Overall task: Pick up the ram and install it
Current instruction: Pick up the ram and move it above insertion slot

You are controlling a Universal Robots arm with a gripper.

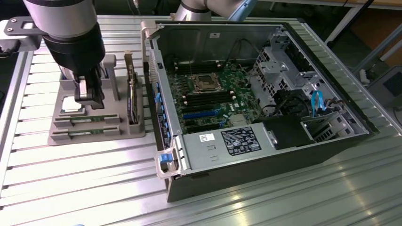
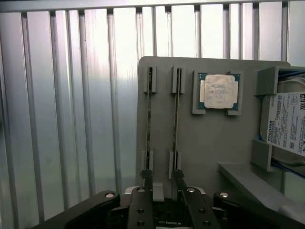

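Just ahead of the fingertips (image 2: 147, 179), two sticks stand on edge in the slots of a gray holder (image 2: 209, 143). One ram stick (image 2: 149, 119) is in line with one finger and the second ram stick (image 2: 177, 119) with the other. The gripper (image 2: 162, 179) is spread and empty, hovering over the holder's end (whether a pad grazes a stick, I cannot tell). Out past the second stick's finger lie a processor chip (image 2: 219, 90) and a hard drive (image 2: 286, 124). I judge this to be the approach to the pick, with nothing grasped or installed. A sound grasp calls for both fingers to bracket a single stick across its thin faces.
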